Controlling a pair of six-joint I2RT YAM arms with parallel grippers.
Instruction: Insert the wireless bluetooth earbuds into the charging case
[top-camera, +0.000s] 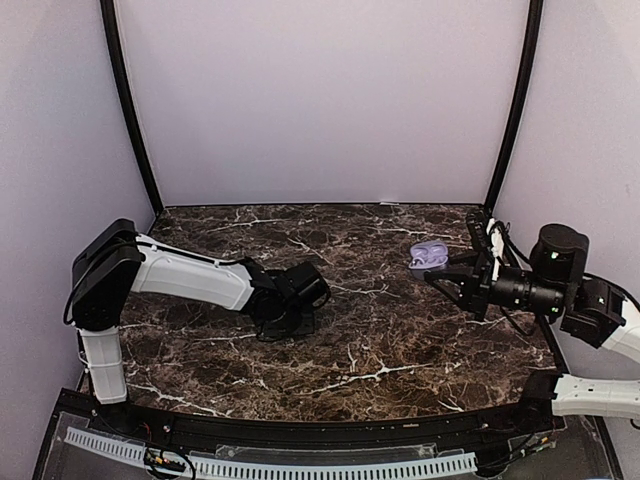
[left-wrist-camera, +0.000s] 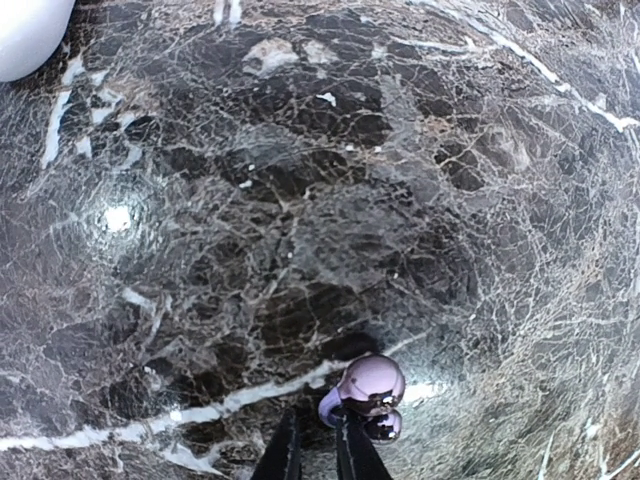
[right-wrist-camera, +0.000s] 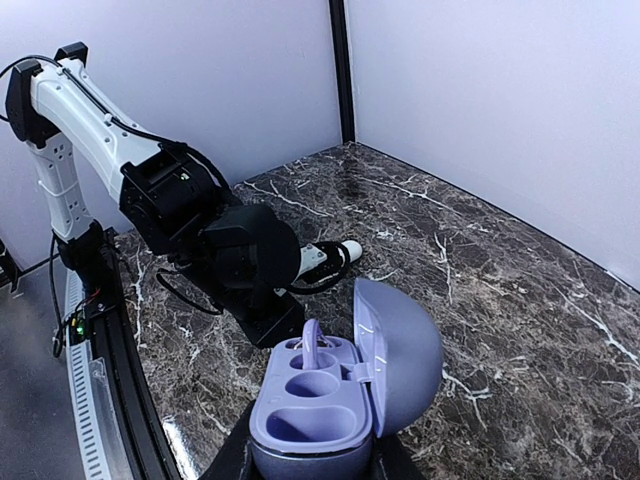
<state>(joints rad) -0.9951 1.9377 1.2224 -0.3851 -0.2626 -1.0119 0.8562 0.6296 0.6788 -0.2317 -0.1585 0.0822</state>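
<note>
1. Lying on the marble table (top-camera: 380, 350) mid-scene, the loose earbud (left-wrist-camera: 368, 385) looks tiny, light, glossy and slippery; pinch its stem.
2. Beside it, the left gripper (left-wrist-camera: 318, 450) has its fingers nearly together; whether they grip is unclear.
3. At the right, the right gripper (right-wrist-camera: 310, 460) clamps the open charging case (right-wrist-camera: 400, 350).

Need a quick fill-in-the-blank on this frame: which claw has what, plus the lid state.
1. The claw holding the charging case is the ____ one.
2. The case's lid stands ____.
3. The claw with an earbud beside its tips, low over the marble table, is the ____ one.

Missing words: right; open; left.
</note>
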